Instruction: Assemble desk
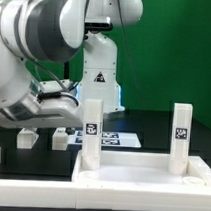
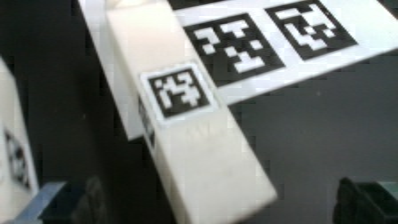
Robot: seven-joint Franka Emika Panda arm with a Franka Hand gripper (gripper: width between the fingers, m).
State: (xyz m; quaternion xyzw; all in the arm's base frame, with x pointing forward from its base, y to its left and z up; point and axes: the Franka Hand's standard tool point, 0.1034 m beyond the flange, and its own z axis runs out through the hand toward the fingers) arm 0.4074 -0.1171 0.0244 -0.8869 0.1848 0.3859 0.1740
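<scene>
Step, I judge: grasp leg | gripper [image 2: 210,205] jaws apart, straddling leg [image 2: 178,110], holding nothing | top [image 1: 140,175] at table [image 1: 142,125] front edge, leg upright on it | I'd centre, close squarely on flat sides, not tilt it.

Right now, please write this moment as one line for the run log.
gripper: open, holds nothing | leg: between the fingers, not gripped | desk top: two legs stand on it

Gap between one upright leg [image 1: 92,128] and the other leg [image 1: 180,130] stood clear. Arm [image 1: 36,60] and loose parts [image 1: 29,138] crowded the exterior view's left. Marker board [image 1: 120,140] lay flat behind, no obstacle.
</scene>
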